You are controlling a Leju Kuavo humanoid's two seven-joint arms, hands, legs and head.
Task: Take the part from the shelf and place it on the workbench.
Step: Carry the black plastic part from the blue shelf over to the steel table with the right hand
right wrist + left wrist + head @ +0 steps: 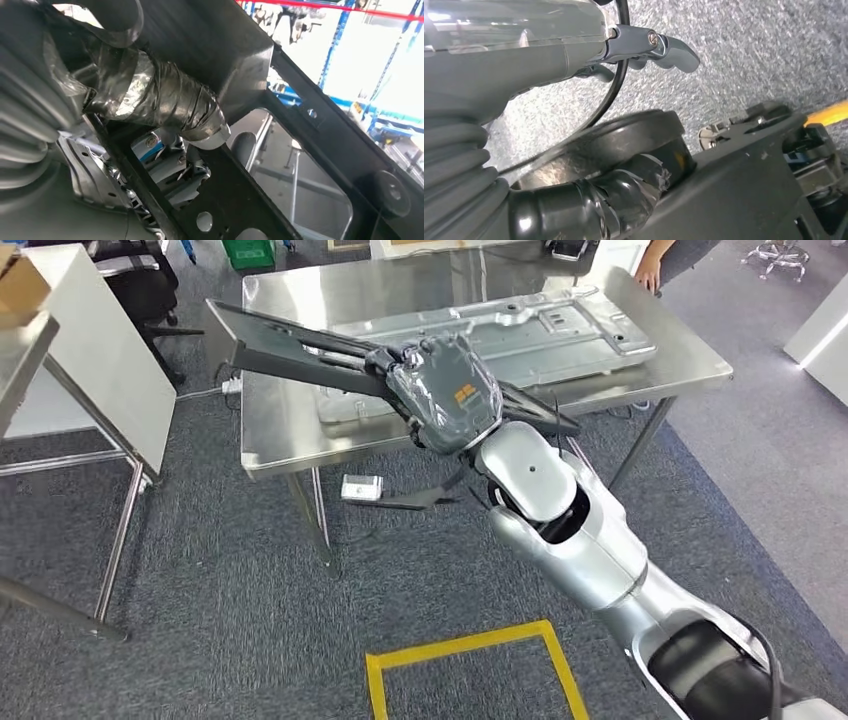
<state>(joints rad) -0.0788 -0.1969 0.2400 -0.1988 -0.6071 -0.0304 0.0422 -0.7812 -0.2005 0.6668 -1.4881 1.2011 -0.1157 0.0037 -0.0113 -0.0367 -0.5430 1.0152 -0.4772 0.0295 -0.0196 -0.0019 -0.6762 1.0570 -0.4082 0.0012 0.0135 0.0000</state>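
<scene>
My right hand (445, 390) grips a long flat black part (270, 345) with cut-outs and holds it tilted above the front left of the steel workbench (290, 445). One end of the part reaches past the bench's left corner. In the right wrist view the taped thumb (160, 100) presses on the black part's frame (320, 130), with the bench beneath. My left hand (651, 45) hangs over the grey carpet, its fingers apart and nothing in it.
A large silver stamped panel (560, 330) lies on the workbench. A person's hand (650, 275) rests at its far right corner. A white-sided shelf unit (90, 350) stands at the left. On the floor is a yellow tape square (470, 645).
</scene>
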